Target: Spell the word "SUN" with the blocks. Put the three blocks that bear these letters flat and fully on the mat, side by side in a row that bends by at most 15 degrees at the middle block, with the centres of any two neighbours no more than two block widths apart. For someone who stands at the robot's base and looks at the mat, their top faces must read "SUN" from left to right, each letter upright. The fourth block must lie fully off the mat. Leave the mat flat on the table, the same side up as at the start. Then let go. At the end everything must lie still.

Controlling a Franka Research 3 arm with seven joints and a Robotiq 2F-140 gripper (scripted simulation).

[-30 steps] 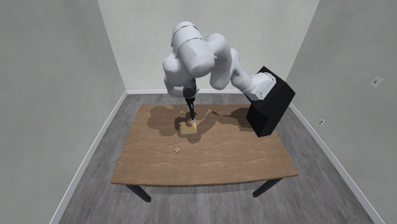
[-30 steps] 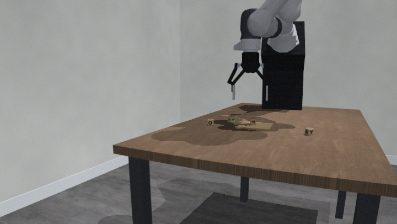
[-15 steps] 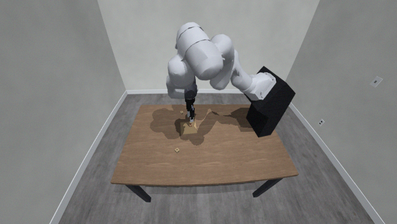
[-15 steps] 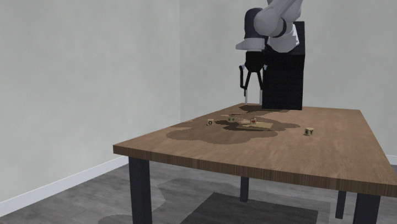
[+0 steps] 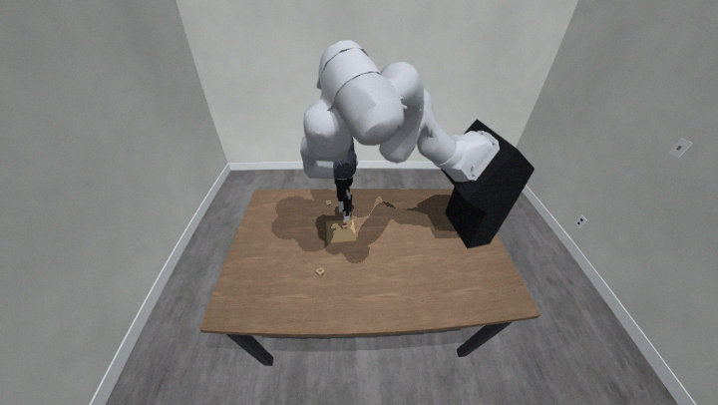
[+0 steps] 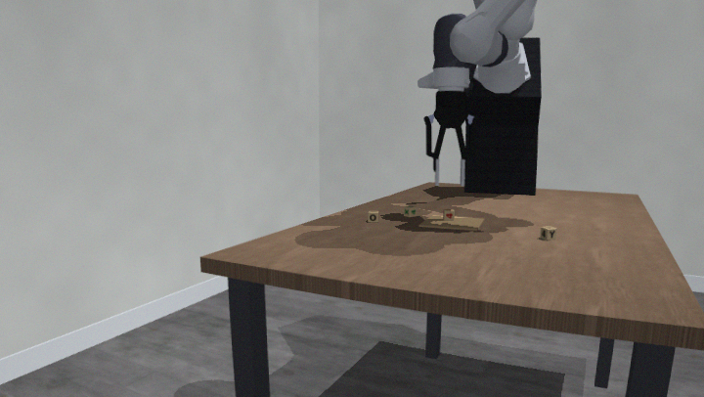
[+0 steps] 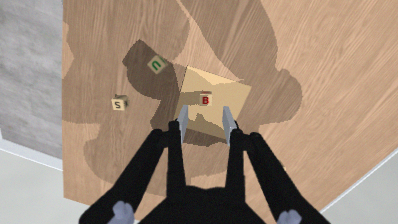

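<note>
A tan mat [image 7: 215,102] lies on the wooden table, partly in the arm's shadow. A block with a red B [image 7: 205,99] sits on it. A block with a green U [image 7: 157,64] lies just off the mat's corner, and a block with a black S [image 7: 118,104] lies further out near the table edge. A fourth block [image 5: 320,271] [image 6: 548,233] lies alone toward the table's middle; I cannot read its top letter. My gripper [image 7: 205,113] [image 6: 449,175] hangs well above the mat, over the B block. Its fingers are partly apart with nothing between them.
The black base box [image 5: 487,184] stands at the table's back right corner. The table edge runs close to the S block in the wrist view.
</note>
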